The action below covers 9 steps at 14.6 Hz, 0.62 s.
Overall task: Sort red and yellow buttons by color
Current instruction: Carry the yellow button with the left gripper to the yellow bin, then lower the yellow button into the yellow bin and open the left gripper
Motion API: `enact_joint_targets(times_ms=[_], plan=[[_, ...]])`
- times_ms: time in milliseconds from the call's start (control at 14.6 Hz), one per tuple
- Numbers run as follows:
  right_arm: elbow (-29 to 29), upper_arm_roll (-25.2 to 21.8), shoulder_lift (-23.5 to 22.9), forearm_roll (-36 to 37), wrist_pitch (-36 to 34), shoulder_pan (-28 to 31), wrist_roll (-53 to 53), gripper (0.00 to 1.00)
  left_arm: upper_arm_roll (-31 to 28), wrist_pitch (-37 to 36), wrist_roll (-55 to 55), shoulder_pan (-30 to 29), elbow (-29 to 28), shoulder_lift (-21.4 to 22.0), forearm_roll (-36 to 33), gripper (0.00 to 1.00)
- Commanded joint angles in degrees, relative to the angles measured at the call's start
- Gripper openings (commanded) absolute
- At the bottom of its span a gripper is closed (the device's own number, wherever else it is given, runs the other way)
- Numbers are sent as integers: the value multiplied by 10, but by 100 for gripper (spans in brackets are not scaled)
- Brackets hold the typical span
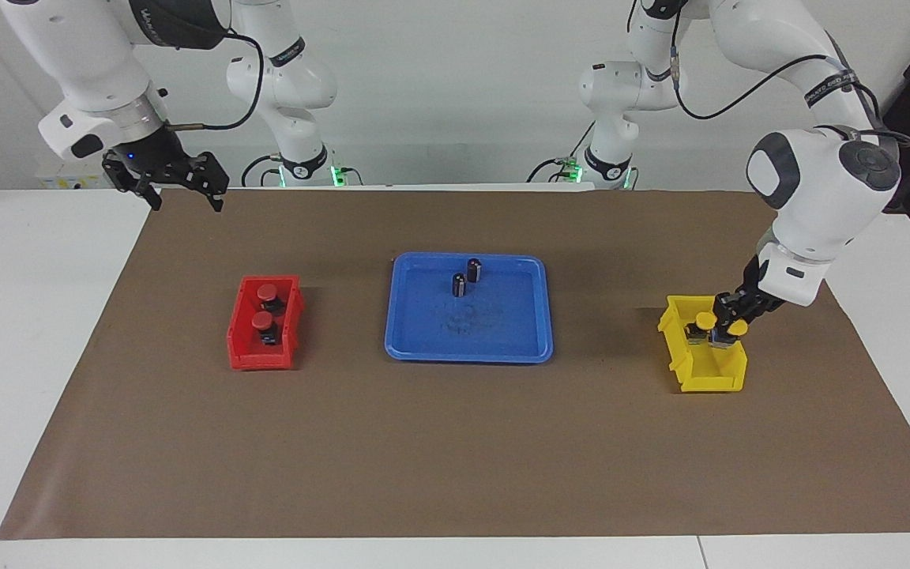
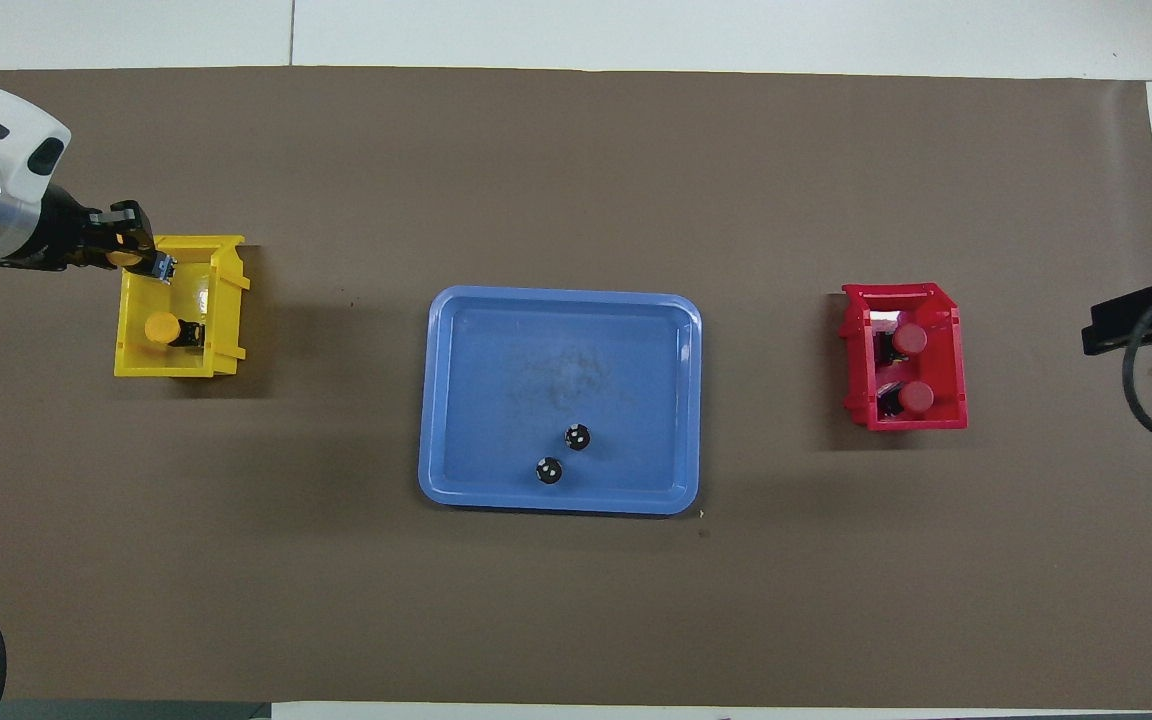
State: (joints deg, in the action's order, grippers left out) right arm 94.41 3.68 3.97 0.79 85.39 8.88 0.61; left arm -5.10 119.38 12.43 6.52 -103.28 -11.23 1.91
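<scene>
Two red buttons (image 1: 268, 294) (image 1: 263, 320) lie in the red bin (image 1: 246, 356), seen from above as red buttons (image 2: 908, 339) (image 2: 917, 397) in the red bin (image 2: 856, 360). One yellow button (image 1: 705, 320) (image 2: 161, 327) rests in the yellow bin (image 1: 708, 381) (image 2: 226, 320). My left gripper (image 1: 727, 332) (image 2: 134, 262) is shut on a second yellow button (image 1: 737, 326) (image 2: 119, 258), low over that bin's rim. My right gripper (image 1: 181, 201) (image 2: 1101, 328) hangs open and holds nothing, high over the brown mat's edge by the right arm's end.
A blue tray (image 1: 502, 340) (image 2: 496, 350) sits mid-table between the bins, holding two dark cylinders (image 1: 474, 269) (image 1: 459, 284) (image 2: 577, 437) (image 2: 549, 470). A brown mat (image 1: 455, 442) covers most of the white table.
</scene>
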Motion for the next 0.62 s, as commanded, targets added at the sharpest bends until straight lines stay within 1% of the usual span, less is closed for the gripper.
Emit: enact_joint_targets(times_ms=[0, 137, 549], plan=[[-11, 2, -5, -4, -8, 6, 11, 100, 6, 57, 36, 2, -43, 8, 11, 2], [-11, 3, -6, -4, 1, 3, 10, 100, 6, 75, 33, -1, -55, 3, 11, 2], [-10, 4, -7, -3, 28, 1, 12, 100, 6, 111, 29, -2, -68, -24, 11, 2]])
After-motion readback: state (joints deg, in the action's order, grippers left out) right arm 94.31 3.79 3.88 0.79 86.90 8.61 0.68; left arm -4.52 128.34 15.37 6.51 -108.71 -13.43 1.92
